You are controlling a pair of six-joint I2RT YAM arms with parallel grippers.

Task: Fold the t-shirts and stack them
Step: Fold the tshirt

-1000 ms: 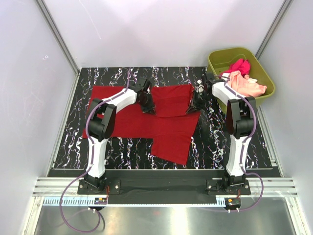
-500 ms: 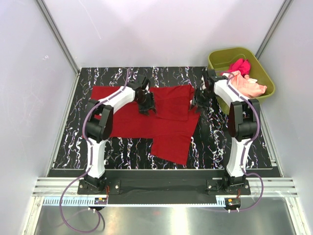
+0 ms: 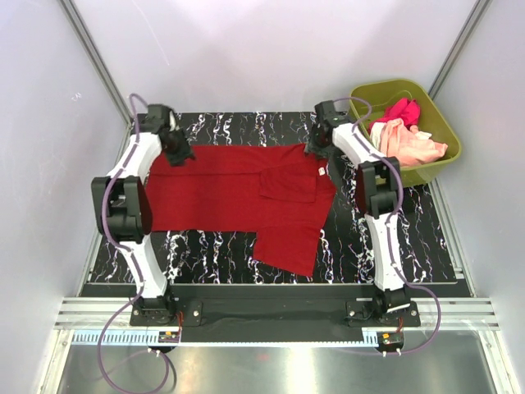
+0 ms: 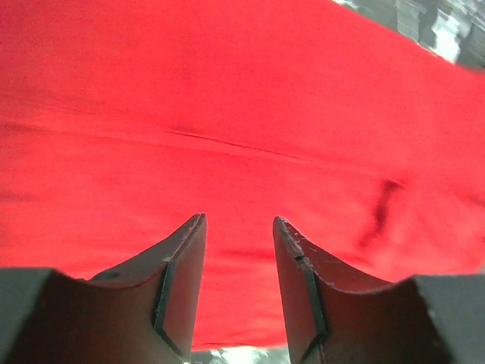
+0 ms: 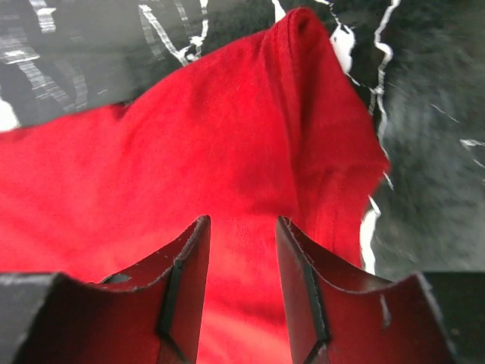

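Note:
The deep red t-shirt point(image 3: 221, 189) lies spread flat on the black marbled table point(image 3: 353, 238), with a sleeve folded inward point(image 3: 289, 176) and a flap hanging toward the near edge point(image 3: 287, 246). My left gripper point(image 3: 179, 154) hovers over the shirt's far left corner, open; in its wrist view the left gripper point(image 4: 239, 220) has only red cloth point(image 4: 242, 114) below it. My right gripper point(image 3: 314, 148) is open over the far right corner, and the right gripper point(image 5: 242, 220) shows a bunched red edge point(image 5: 303, 91) ahead. The magenta-pink t-shirt point(image 3: 399, 110) and pale peach t-shirt point(image 3: 410, 144) lie in the tub.
The olive-green plastic tub point(image 3: 373, 92) stands at the back right, on the table's corner. White walls with metal frame posts close in the back and both sides. Bare marbled table point(image 3: 209, 246) shows along the near edge.
Both grippers opened and left the middle of the red shirt. The left one swung out to the far left corner, the right one up to the far right corner. The shirt lies flatter.

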